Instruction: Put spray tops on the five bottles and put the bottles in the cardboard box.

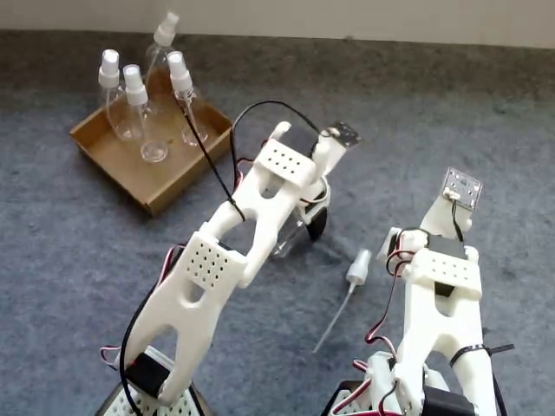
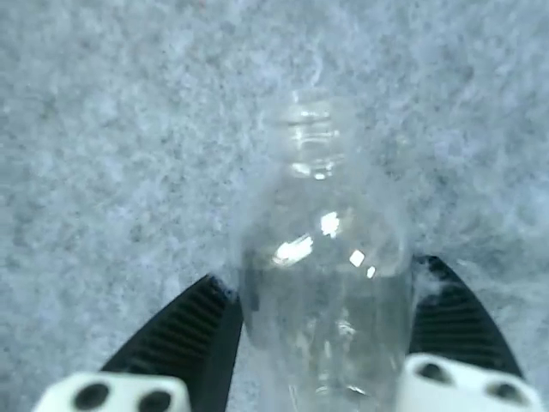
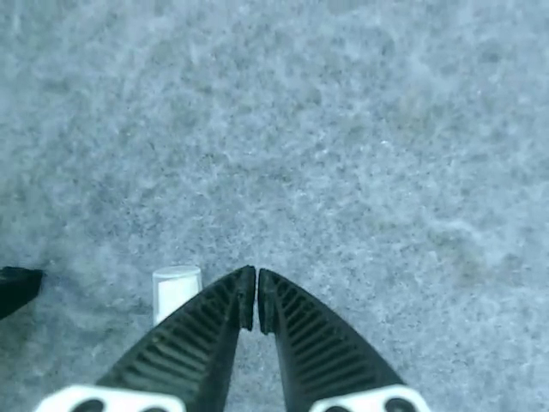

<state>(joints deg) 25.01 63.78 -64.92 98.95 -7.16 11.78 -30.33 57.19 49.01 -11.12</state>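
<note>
Centrally, left gripper (image 2: 326,296) straddles topless clear bottle (image 2: 322,249) at body: light, thin-walled, slick, squashy; hold gently. Right gripper (image 3: 256,300) jaws pinched together, empty, beside loose spray top (image 1: 357,267): light, tube bendy; grasp head. Cardboard box (image 1: 186,186) far left.

The bottle (image 2: 322,275) is clear, glossy plastic. The carpet (image 1: 451,104) is rough grey pile. The box (image 1: 186,178) is matt brown cardboard. The spray top (image 1: 358,267) is smooth white plastic.
</note>
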